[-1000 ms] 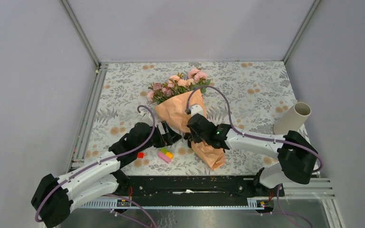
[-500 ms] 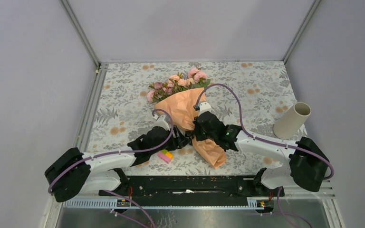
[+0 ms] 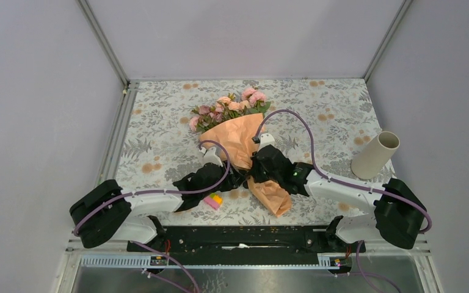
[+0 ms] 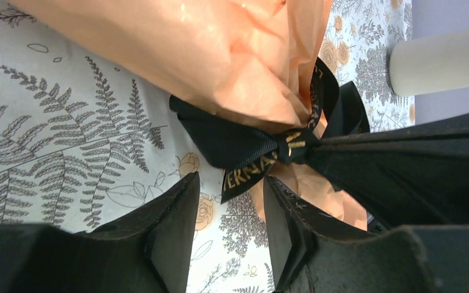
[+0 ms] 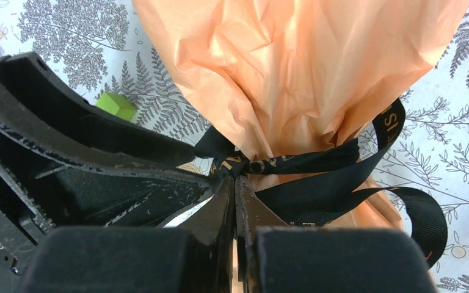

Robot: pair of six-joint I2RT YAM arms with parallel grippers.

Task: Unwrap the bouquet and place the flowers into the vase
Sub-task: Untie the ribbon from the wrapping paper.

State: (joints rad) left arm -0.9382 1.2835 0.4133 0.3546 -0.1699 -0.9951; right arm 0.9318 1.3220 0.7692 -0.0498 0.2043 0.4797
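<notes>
The bouquet (image 3: 244, 137) is lying on the counter (image 3: 159, 116). We are pinching its black ribbon (image 4: 244, 143) knot in the right tool (image 5: 236, 195); the left tool (image 4: 232, 207) is closing around a tail. Paper likely light, crushable: we are favouring the ribbon.

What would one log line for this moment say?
right jaws: shut on black ribbon | left jaws: closing, ribbon tail between | bouquet: wrapped | vase: no flowers

Bright, even, diffuse light — soft shadows, mostly sharp focus.
</notes>
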